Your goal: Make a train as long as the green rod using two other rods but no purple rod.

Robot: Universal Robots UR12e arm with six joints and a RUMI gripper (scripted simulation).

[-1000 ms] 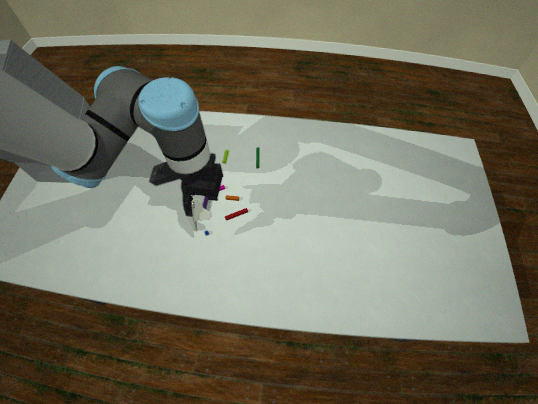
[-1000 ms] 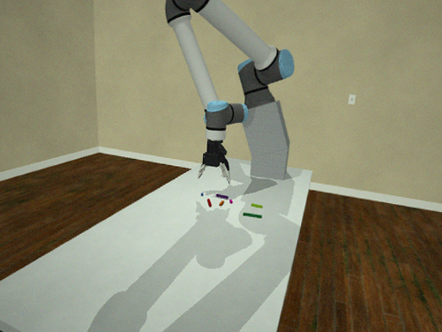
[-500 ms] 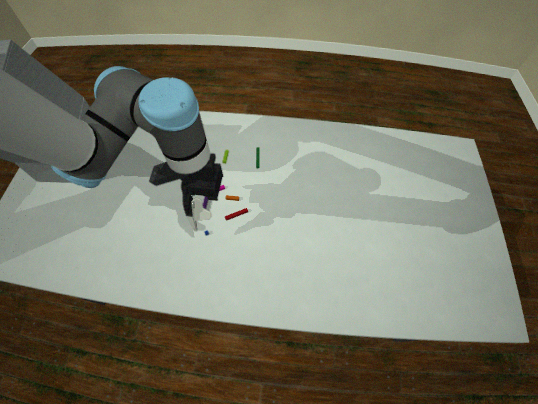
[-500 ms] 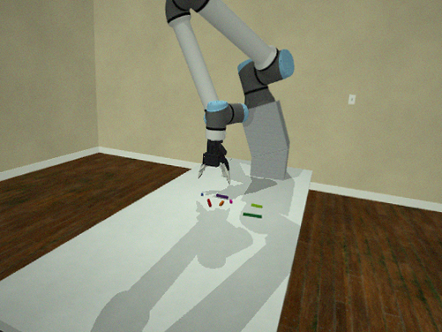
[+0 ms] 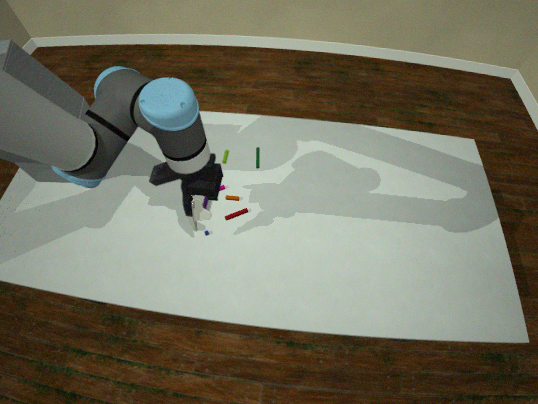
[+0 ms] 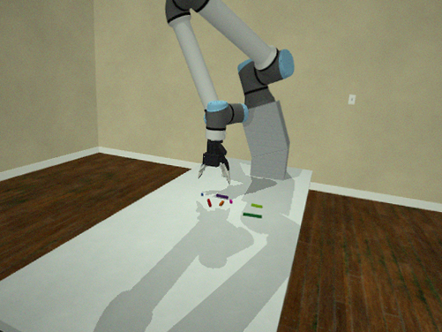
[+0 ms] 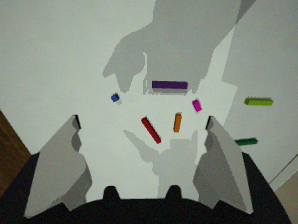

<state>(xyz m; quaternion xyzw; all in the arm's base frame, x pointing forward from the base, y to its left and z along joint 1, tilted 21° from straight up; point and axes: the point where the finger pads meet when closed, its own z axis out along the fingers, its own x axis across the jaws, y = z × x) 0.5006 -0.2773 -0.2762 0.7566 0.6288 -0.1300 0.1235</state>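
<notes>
The green rod [image 5: 258, 157] [image 6: 252, 215] [image 7: 246, 142] lies apart, near the lime rod [image 5: 225, 156] [image 6: 257, 206] [image 7: 259, 102]; a finger may cover its end in the wrist view. The red rod [image 5: 236, 214] [image 6: 209, 202] [image 7: 151, 130] lies slanted beside the orange rod [image 5: 232, 198] [image 6: 222, 203] [image 7: 177, 123], not touching. The blue rod [image 5: 207, 233] [image 6: 202, 194] [image 7: 115, 97] lies alone. The magenta rod [image 5: 222, 188] [image 6: 231, 201] [image 7: 197, 105] lies between orange and purple. No rods touch end to end. My gripper [image 6: 214, 180] [image 7: 144, 116] is open and empty, above the table.
The purple rod [image 5: 205, 202] [image 6: 222, 196] [image 7: 170, 85] lies near the magenta rod, partly hidden by the gripper in the top view. The rods lie on a white table [image 5: 375, 280] [image 6: 165, 232]. Shadows of the arm fall across it.
</notes>
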